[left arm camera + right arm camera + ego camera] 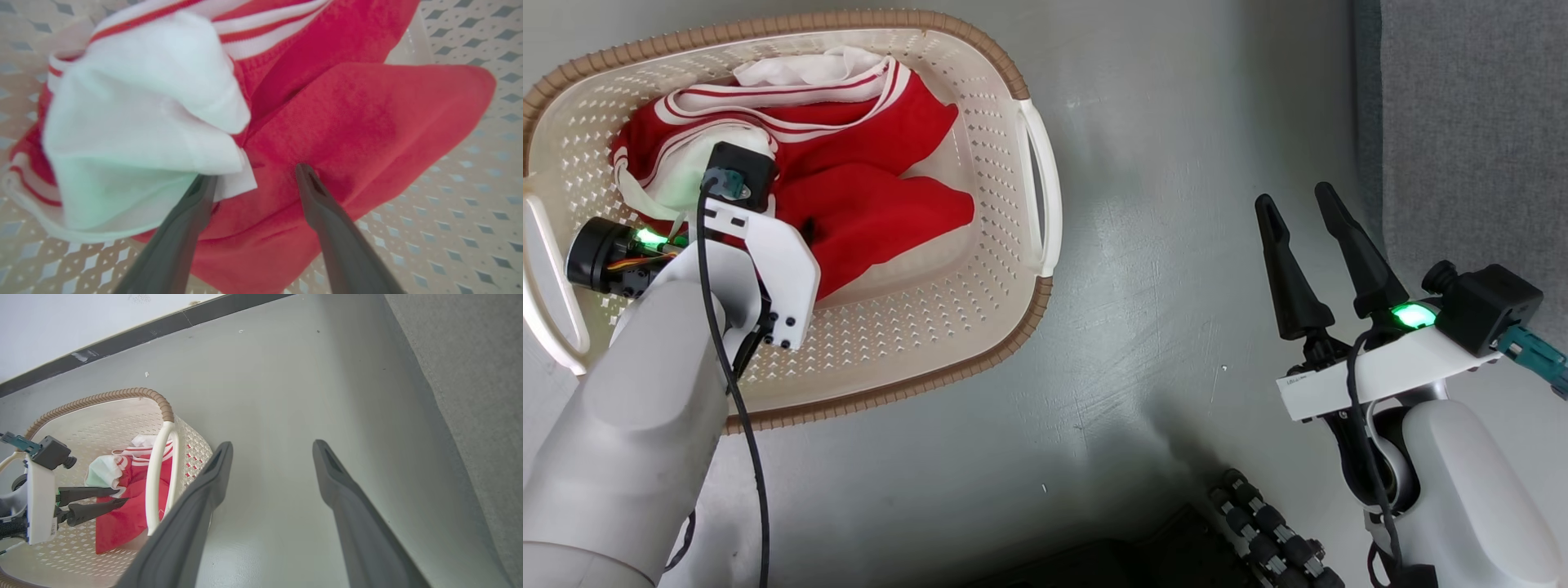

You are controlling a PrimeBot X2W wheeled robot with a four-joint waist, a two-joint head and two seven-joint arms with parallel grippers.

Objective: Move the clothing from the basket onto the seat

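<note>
Close up, the left end effector point(254, 172), fingers apart, meets red-and-white fabric clothing point(367, 114) in the cream perforated plastic basket point(470, 196). The right end effector point(273, 444), spread, overlooks grey floor point(286, 375) and dark skirting point(122, 342).

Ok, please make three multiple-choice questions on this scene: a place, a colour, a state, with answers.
1. Where is the clothing? A on a shelf; B in the basket; C on a chair.
2. What colour is the basket's rim? A brown; B blue; C black.
3. How is the left gripper? A shut on the clothing; B shut on a cup; C open.
Answers: 1 B, the basket surrounds it; 2 A, the woven-look edge is brown; 3 C, its fingers stand apart.
</note>
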